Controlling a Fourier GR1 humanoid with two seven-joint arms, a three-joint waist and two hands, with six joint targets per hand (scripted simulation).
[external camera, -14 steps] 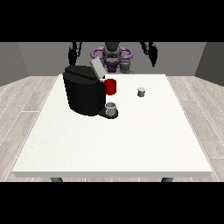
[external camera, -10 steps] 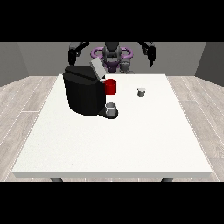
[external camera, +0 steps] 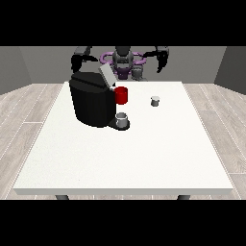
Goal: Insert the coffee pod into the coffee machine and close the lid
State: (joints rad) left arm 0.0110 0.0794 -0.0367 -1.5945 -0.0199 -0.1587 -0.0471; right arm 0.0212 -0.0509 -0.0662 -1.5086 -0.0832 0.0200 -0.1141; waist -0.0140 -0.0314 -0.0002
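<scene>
Hand at the view's right (external camera: 162,61) hangs upper right, finger state unclear; reaching for the small grey coffee pod (external camera: 155,101) could topple it.

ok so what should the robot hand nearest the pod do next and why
Probably lower the robot hand at the view's right toward the coffee pod. The pod stands alone on the table, untouched, right of the coffee machine, whose lid is up. That hand hangs raised behind the table's far edge, holding nothing.
</scene>
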